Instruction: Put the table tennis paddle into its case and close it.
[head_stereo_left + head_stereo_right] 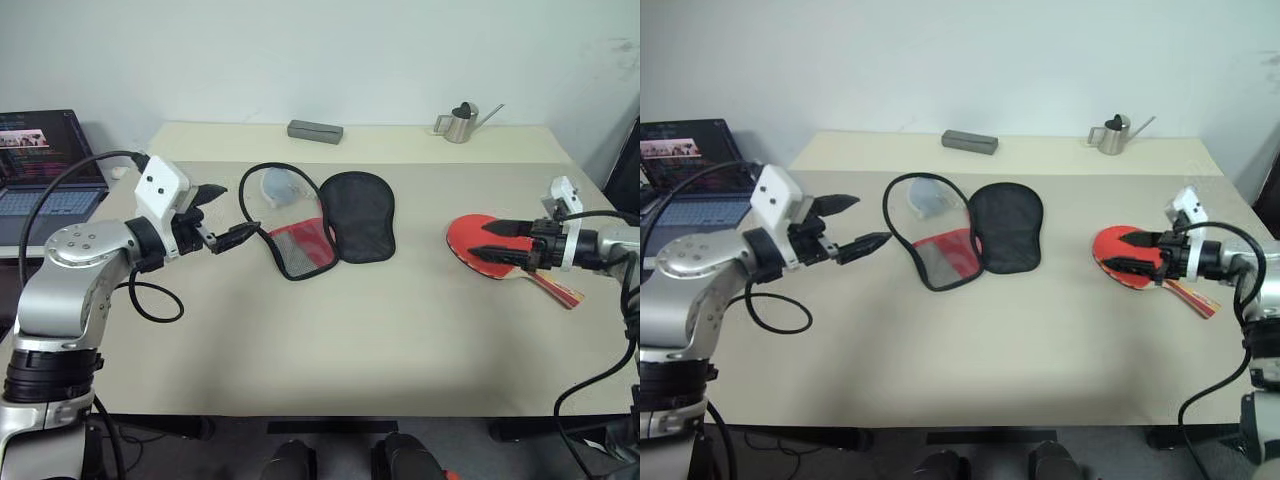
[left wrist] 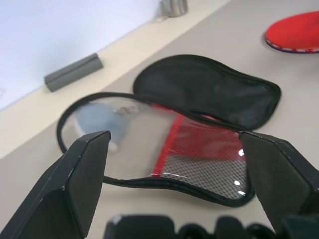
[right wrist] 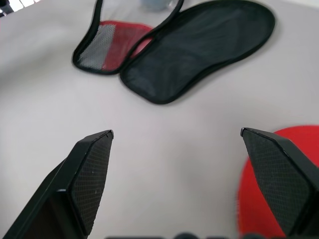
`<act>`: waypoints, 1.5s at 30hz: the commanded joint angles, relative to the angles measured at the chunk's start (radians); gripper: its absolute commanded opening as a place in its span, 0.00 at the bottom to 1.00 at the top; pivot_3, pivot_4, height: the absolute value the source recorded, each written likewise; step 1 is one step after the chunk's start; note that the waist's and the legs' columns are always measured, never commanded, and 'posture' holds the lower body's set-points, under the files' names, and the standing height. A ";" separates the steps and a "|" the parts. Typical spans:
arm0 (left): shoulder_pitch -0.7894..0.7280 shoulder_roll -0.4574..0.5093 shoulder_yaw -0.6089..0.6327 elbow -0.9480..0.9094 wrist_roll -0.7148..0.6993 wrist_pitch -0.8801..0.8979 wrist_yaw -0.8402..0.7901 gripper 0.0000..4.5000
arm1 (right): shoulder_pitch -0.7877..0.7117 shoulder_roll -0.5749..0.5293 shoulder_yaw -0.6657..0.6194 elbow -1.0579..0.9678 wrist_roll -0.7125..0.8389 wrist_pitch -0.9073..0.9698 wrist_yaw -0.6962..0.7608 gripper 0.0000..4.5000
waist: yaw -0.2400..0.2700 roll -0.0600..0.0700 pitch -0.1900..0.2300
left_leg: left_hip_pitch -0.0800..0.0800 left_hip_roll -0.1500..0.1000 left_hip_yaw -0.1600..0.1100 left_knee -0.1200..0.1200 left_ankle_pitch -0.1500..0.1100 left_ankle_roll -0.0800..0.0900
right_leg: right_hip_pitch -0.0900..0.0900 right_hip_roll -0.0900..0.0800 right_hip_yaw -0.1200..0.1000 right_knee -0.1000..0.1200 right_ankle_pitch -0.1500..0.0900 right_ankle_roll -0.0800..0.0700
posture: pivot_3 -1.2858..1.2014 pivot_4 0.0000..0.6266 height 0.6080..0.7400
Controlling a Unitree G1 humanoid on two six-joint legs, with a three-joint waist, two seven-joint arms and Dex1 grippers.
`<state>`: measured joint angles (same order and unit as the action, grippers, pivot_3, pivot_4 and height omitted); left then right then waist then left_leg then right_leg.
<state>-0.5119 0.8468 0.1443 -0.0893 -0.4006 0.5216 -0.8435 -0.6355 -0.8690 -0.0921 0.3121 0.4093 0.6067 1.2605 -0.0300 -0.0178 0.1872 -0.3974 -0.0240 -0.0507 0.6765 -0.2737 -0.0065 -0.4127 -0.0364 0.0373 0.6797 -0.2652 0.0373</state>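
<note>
Silver arms, black cables, black-fingered hands

Part of the table tennis paddle [image 1: 478,238] behind the right pincer [image 1: 492,240].

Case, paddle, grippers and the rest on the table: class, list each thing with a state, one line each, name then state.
Case: open, two halves spread flat on the table, something pale blue inside.
Paddle: outside the case, lying flat, red face up.
Left gripper: open, holding nothing, beside the case.
Right gripper: open, holding nothing, over the paddle.
Laptop: lid up, screen lit.
Watering can: upright.
Grey bar: lying flat.
</note>
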 commanded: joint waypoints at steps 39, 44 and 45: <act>-0.076 0.002 0.033 0.304 0.010 -0.221 -0.237 1.00 | -0.280 0.461 0.130 0.121 -0.088 0.100 -0.630 1.00 | -0.003 0.000 0.000 | -0.004 0.000 0.002 -0.001 0.000 0.000 | -0.007 0.000 0.000 0.002 0.000 -0.001 | 0.52 0.24 1.00; -0.131 -0.018 0.002 0.354 0.028 -0.238 -0.254 1.00 | -0.318 0.519 0.143 0.277 -0.158 0.011 -0.652 1.00 | -0.004 0.000 0.000 | -0.003 0.000 0.003 -0.001 0.000 0.000 | -0.007 0.001 0.000 0.002 0.000 -0.001 | 0.52 0.24 1.00; -0.143 -0.022 -0.003 0.363 0.032 -0.242 -0.256 1.00 | -0.324 0.528 0.143 0.304 -0.167 -0.003 -0.657 1.00 | -0.005 0.000 0.000 | -0.003 0.000 0.003 -0.001 0.000 0.000 | -0.007 0.001 0.000 0.002 0.000 0.000 | 0.52 0.24 1.00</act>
<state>-0.6220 0.8190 0.1358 0.2720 -0.3731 0.2997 -1.0928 -0.9255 -0.3440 0.0595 0.5992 0.2581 0.6447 0.6098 -0.0349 -0.0181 0.1870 -0.4009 -0.0238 -0.0472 0.6755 -0.2736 -0.0066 -0.4200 -0.0358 0.0372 0.6815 -0.2649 0.0368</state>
